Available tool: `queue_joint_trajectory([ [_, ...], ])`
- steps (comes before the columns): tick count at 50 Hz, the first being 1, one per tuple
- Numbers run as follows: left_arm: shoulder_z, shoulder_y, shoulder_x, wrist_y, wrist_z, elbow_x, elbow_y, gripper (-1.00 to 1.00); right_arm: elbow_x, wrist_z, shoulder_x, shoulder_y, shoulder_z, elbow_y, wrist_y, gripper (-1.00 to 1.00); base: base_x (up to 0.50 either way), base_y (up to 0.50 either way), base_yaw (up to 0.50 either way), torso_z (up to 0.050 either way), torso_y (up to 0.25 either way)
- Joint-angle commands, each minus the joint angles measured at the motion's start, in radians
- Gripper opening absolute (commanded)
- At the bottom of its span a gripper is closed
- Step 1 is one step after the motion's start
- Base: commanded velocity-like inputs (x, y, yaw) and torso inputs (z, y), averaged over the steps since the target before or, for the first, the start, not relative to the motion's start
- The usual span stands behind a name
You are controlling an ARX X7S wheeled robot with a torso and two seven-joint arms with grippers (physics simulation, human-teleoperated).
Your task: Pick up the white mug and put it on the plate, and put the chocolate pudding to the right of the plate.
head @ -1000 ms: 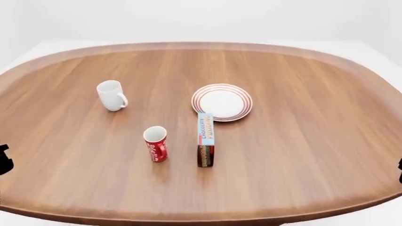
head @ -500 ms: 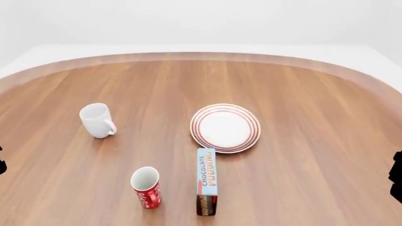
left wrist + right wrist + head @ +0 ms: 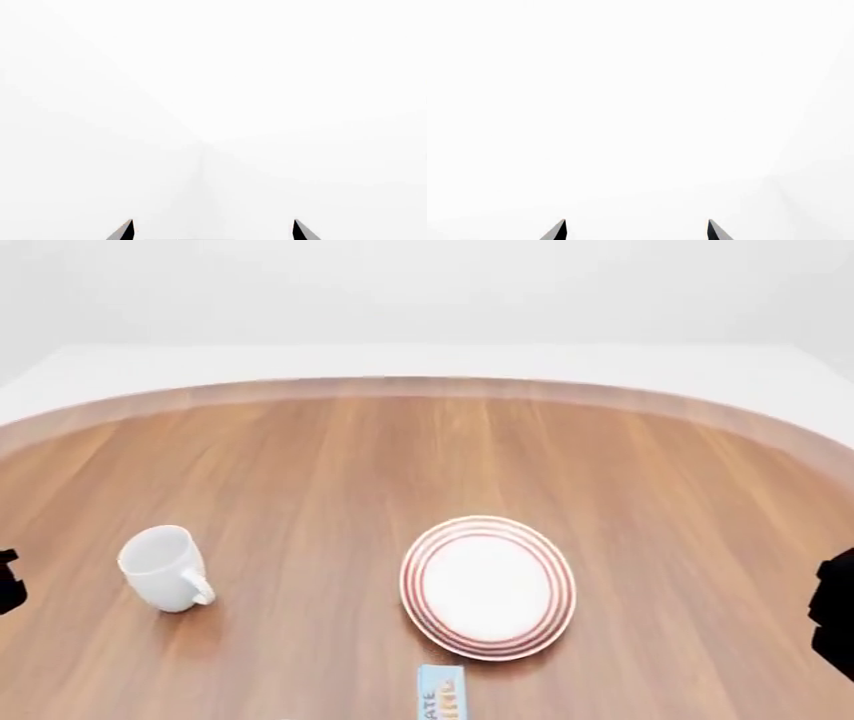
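On the brown wooden tabletop (image 3: 334,470) everything now sits lower in our head view than before: the shiny white mug (image 3: 163,569) left, the red-ringed round plate (image 3: 489,586) middle, the blue pudding carton (image 3: 442,695) at the near edge. Nothing is picked up yet. Both grippers (image 3: 212,231) (image 3: 635,231) are spread open, empty.

Glossy white ceramic mug (image 3: 166,569) near wooden tabletop (image 3: 334,460) left edge; red-ringed round white plate (image 3: 489,586) to its right; light-blue pudding carton (image 3: 442,698) at near edge, before plate.
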Motion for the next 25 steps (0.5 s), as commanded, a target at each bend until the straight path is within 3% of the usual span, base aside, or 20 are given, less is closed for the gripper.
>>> queue_joint_trajectory([
  [1,-0.014,0.003,0.015,-0.012,0.012,0.017,0.004,1.0,-0.016,-0.02,-0.012,-0.002,0.015,0.01,-0.005,1.0,0.5,0.0,0.0,0.0,0.0],
  [25,-0.002,0.008,0.002,-0.013,0.0,0.015,0.005,1.0,-0.056,-0.006,-0.011,-0.009,0.004,0.013,-0.011,1.0,0.47,0.0,0.0,0.0,0.001],
])
